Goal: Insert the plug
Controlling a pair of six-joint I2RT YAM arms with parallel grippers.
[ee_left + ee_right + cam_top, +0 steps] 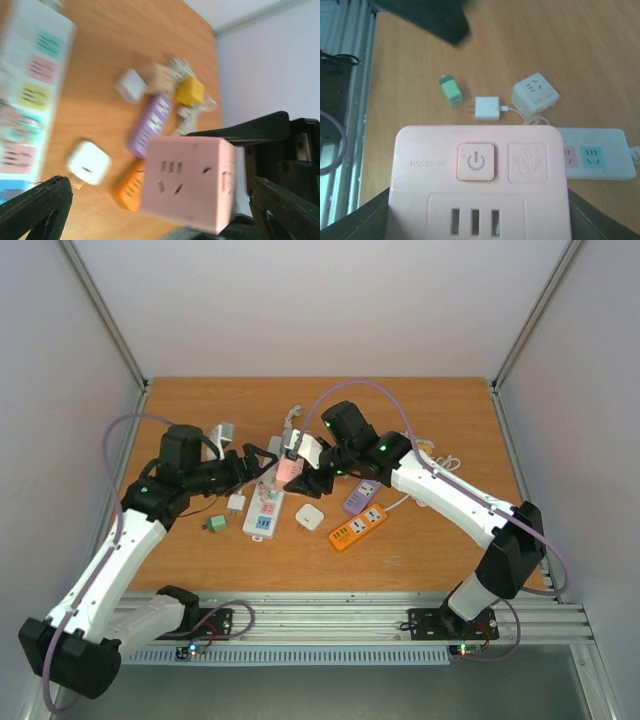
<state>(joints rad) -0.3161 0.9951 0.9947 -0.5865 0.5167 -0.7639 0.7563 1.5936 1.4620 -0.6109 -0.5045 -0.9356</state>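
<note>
Pink cube socket [290,469] clamped aloft in the right gripper [306,478]; left gripper [258,462] spread wide, facing it; white plug [487,108] lies on the wooden table [420,410] beside a green adapter [451,91].
</note>
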